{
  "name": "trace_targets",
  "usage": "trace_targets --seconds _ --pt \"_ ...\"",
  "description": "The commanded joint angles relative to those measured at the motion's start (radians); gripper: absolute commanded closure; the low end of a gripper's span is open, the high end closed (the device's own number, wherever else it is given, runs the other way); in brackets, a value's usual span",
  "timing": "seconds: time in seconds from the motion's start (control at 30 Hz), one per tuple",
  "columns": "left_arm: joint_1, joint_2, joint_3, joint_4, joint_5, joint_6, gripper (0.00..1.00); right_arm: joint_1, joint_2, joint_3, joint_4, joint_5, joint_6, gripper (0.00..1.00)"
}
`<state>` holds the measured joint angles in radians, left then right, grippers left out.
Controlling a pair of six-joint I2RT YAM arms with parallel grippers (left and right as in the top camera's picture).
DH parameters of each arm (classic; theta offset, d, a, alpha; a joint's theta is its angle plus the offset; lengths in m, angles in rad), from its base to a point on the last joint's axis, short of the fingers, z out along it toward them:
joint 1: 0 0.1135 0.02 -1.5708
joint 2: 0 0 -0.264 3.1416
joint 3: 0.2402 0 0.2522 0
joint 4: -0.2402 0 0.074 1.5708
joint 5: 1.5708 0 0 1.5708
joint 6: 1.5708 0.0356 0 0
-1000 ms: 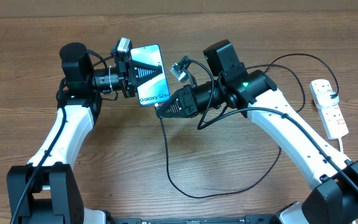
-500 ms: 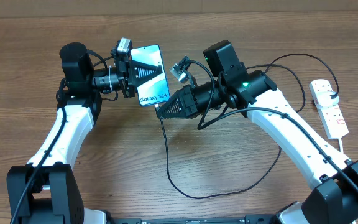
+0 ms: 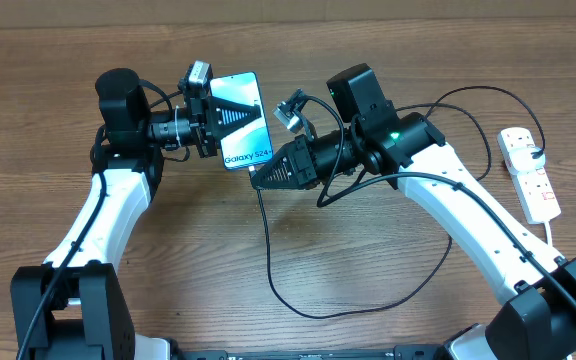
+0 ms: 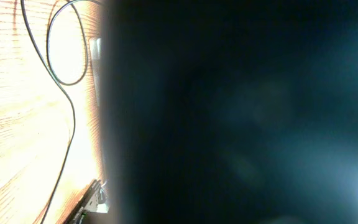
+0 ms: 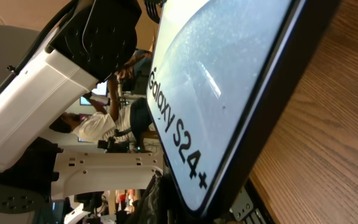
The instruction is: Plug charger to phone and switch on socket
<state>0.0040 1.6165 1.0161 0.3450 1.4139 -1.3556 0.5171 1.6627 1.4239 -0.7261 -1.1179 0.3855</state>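
Slack from the charger (image 3: 270,262) lay nearest me, a loose black loop on the bare counter (image 3: 188,270) between my two arms. From there it ran up into my right jaws, which were clenched on its connector end. The tip itself was hidden, so I could not tell whether it had entered the port. Just beyond was the lower edge of the phone (image 3: 240,120), lifted off the wood and tilted, its screen lit with the Galaxy lettering. My left jaws were clamped on its left side. Farthest off, at the right edge, the socket (image 3: 530,172) lay well apart from both arms, with a white plug in it.

I judged the step in hand to be mating the connector with the phone. The next move called for a straight push along the phone's long axis, left grip firm against it — and only after that a release and a reach across to the switch.
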Motion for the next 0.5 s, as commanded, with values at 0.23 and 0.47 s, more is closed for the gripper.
trace_targets --seconds 0.23,0.47 --pt "0.002 -0.04 0.012 0.012 0.035 0.003 0.96 -0.002 0.002 -0.001 0.015 0.007 0.035 0.96" --pt "0.002 -0.04 0.012 0.011 0.048 0.017 0.96 -0.002 0.002 -0.001 0.036 0.007 0.062 0.96"
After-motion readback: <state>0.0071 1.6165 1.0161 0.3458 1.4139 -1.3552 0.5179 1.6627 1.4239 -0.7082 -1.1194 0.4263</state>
